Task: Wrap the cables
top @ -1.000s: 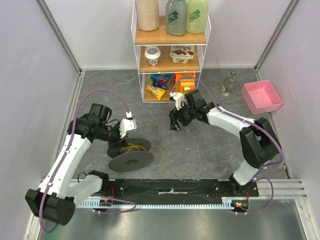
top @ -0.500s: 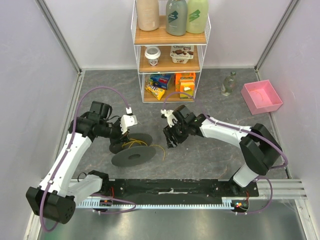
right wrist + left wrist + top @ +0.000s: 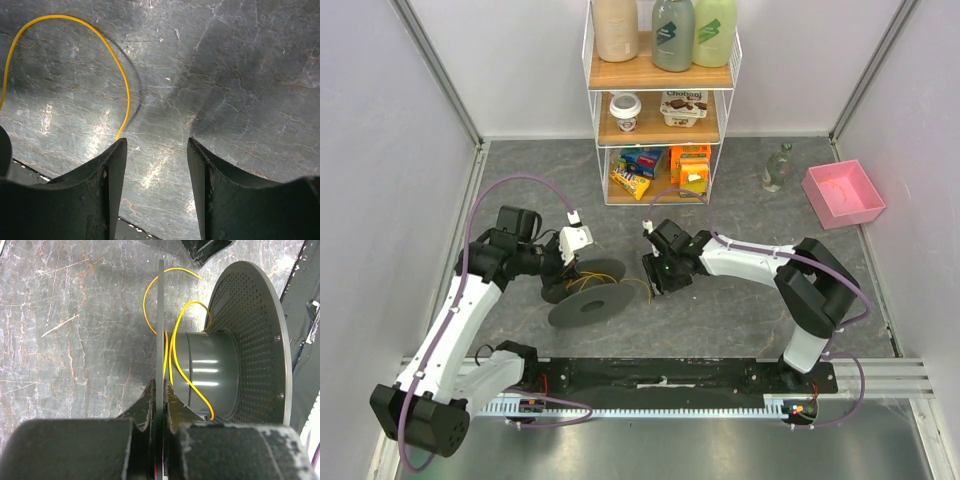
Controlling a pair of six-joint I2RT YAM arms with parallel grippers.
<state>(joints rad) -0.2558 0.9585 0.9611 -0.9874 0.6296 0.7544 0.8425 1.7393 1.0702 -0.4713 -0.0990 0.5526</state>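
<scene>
A thin yellow cable [image 3: 610,290] lies in loose loops partly round the hub of a dark grey spool [image 3: 588,306] on the floor. In the left wrist view the cable [image 3: 176,355] runs between the spool's two flanges. My left gripper [image 3: 161,390] is shut on the thin edge of the spool's far flange [image 3: 160,315]. My right gripper [image 3: 655,283] is open just right of the spool. In the right wrist view the cable's free end [image 3: 120,131] lies by my left fingertip [image 3: 114,155], with bare floor between the fingers.
A white wire shelf [image 3: 660,100] with bottles, cups and snack packs stands at the back. A pink bin [image 3: 843,192] and a small bottle [image 3: 778,166] are at the back right. A black rail [image 3: 660,375] runs along the near edge.
My right gripper has moved left and down towards the spool and the cable's loose end. The left gripper and spool shifted slightly towards the shelf.
</scene>
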